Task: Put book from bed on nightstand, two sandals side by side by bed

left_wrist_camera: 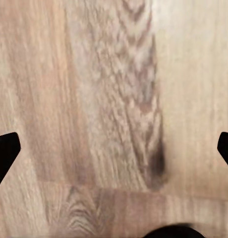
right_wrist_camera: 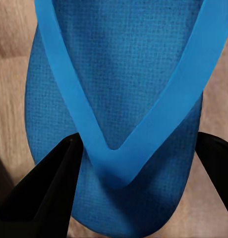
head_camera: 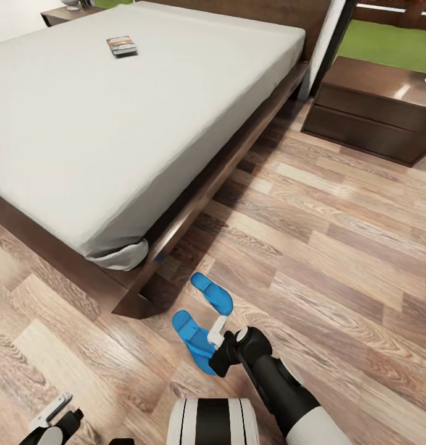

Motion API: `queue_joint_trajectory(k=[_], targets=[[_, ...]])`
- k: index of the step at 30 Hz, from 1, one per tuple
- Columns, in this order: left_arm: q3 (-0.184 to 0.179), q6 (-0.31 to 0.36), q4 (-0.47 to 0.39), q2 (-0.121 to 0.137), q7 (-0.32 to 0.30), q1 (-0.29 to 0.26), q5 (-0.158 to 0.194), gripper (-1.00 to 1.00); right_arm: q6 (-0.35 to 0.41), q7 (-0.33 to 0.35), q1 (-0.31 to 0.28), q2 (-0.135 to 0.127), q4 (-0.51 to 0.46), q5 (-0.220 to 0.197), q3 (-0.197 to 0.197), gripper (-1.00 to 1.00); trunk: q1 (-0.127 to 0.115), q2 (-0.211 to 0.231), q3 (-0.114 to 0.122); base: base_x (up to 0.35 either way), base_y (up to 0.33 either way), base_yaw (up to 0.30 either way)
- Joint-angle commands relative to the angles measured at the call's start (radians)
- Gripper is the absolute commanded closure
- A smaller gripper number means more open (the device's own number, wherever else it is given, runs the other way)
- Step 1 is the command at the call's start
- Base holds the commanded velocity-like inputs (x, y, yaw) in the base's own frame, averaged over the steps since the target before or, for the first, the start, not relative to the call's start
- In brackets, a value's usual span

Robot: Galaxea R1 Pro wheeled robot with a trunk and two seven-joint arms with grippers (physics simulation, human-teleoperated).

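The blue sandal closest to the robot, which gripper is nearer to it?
Right. The right gripper hangs directly over the near sandal, its fingers either side of the strap. The left gripper sits low over bare floor, well off to the side.

Bed at 11 o'clock, book on its mattress at 11, two sandals on floor at 6, right gripper over nearer one, nightstand at 2.

place: home bedroom | evidence: large low bed with dark wood frame and pale mattress, far left | dark wood nightstand far right | wood-plank floor | blue sandals near the bed corner
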Motion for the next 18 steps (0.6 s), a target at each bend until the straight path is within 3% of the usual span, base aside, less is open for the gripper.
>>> queue_joint_trajectory(k=[1,9,18], targets=[[0.0,0.004,-0.002,0.0,0.006,0.0,0.005,-1.0,-0.001,0.01,-0.002,0.0,0.007,0.017,0.0,1.0,0.0,0.0,-0.001,0.0,0.0,0.281],[-0.002,0.002,-0.002,-0.001,0.004,0.0,0.003,-1.0,-0.013,0.011,-0.017,0.0,0.041,0.058,-0.004,1.0,0.0,0.0,-0.001,0.031,0.0,0.176],[0.0,-0.004,-0.001,-0.001,0.003,0.002,0.003,-1.0,-0.017,0.012,-0.05,0.001,0.087,0.059,-0.01,1.0,0.0,0.0,-0.001,0.251,0.0,0.028]])
